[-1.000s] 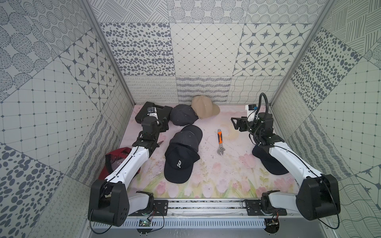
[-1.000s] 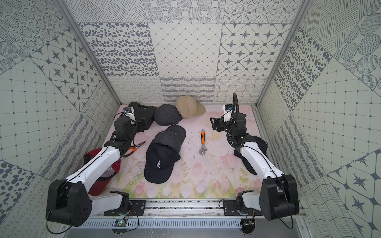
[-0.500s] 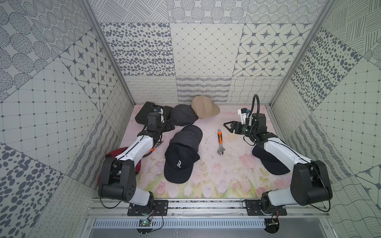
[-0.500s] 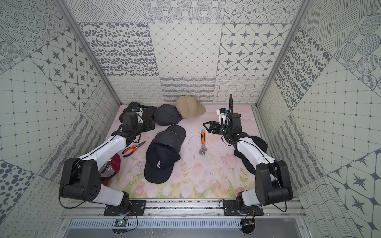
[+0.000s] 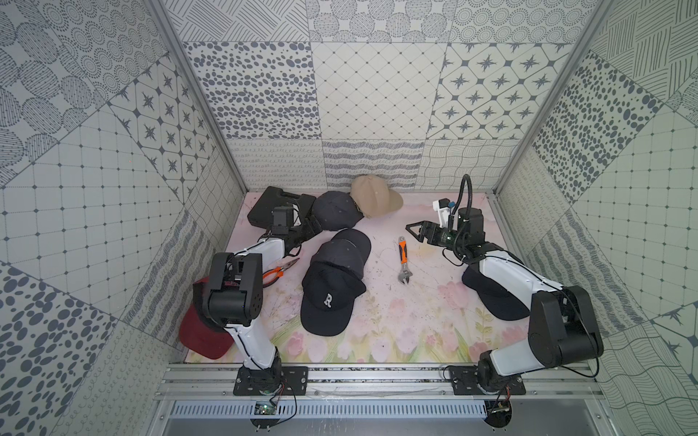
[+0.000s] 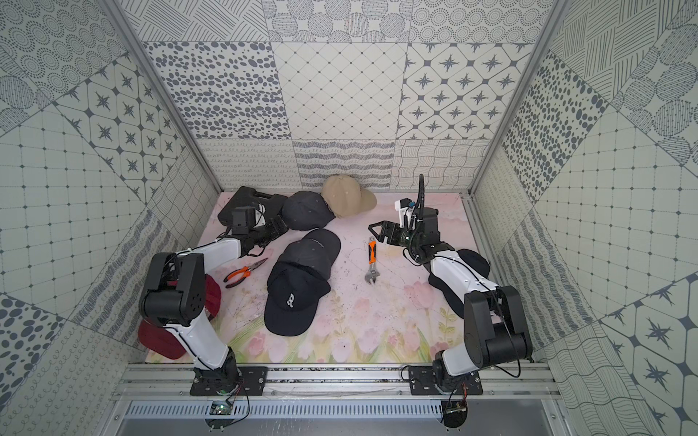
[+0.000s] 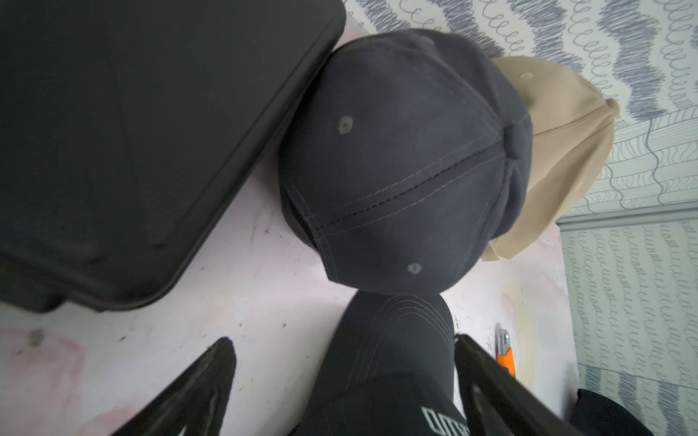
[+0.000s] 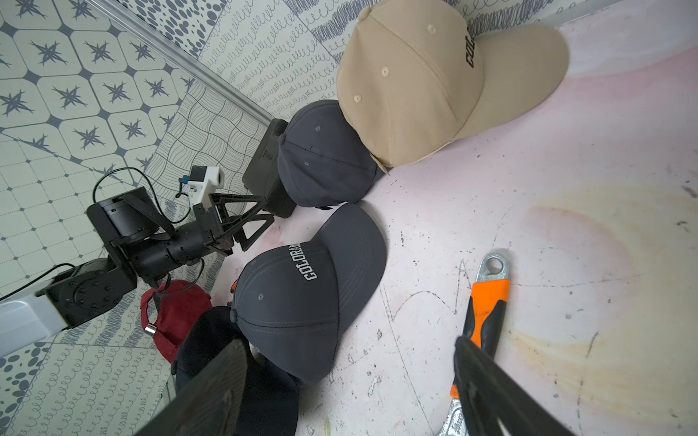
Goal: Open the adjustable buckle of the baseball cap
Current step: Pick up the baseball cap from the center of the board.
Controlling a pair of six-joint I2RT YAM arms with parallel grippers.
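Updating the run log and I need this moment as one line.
left claw: open, near navy cap | right claw: open, near wrench | held: nothing

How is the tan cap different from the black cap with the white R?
The tan fabric cap is light; the black fabric cap with the white R is dark. The tan cap lies by the back wall with dark lettering; the black cap lies centrally with a white letter. Both are brimmed baseball caps.
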